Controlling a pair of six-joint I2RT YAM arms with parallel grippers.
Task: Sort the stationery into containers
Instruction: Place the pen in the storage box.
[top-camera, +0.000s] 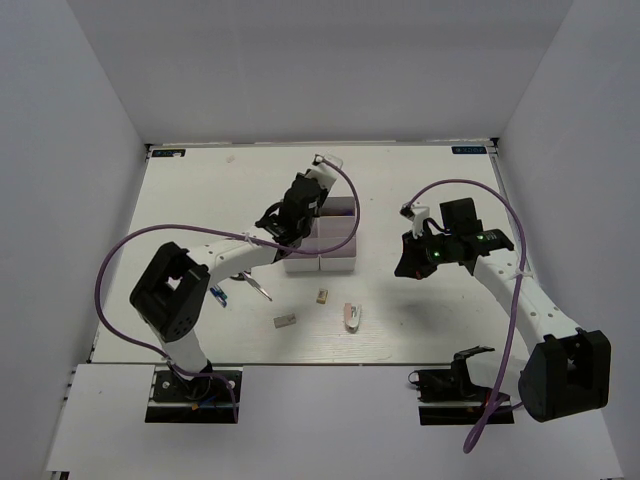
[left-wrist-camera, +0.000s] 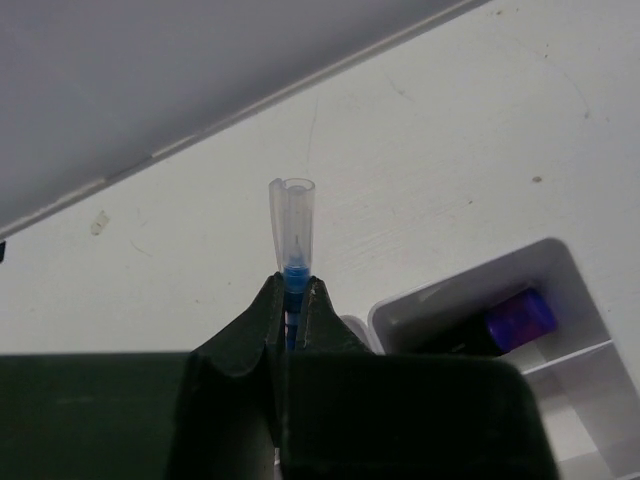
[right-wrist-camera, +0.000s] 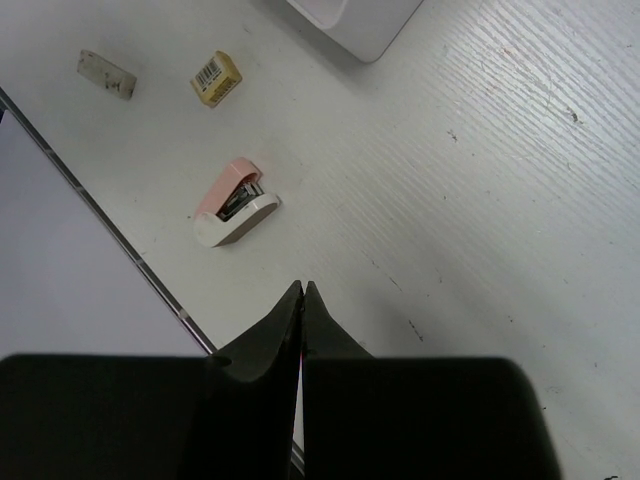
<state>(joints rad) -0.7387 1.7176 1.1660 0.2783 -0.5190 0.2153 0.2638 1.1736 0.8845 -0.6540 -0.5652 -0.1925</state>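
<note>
My left gripper (top-camera: 300, 198) is shut on a blue pen (left-wrist-camera: 291, 235) with a clear cap and holds it over the far left corner of the containers (top-camera: 325, 245), a block of white bins. One bin (left-wrist-camera: 560, 262) holds a purple highlighter (left-wrist-camera: 520, 318). My right gripper (top-camera: 404, 268) is shut and empty, raised above the table right of the bins; its tips (right-wrist-camera: 303, 290) point toward the white-pink stapler (right-wrist-camera: 235, 203). The beige eraser (right-wrist-camera: 216, 79) and the grey-white block (right-wrist-camera: 107, 75) lie beyond it.
In the top view the stapler (top-camera: 351, 317), eraser (top-camera: 322, 296) and block (top-camera: 286, 321) lie in front of the bins. Scissors (top-camera: 257, 286) lie under the left arm. A corner of a bin (right-wrist-camera: 360, 25) shows in the right wrist view.
</note>
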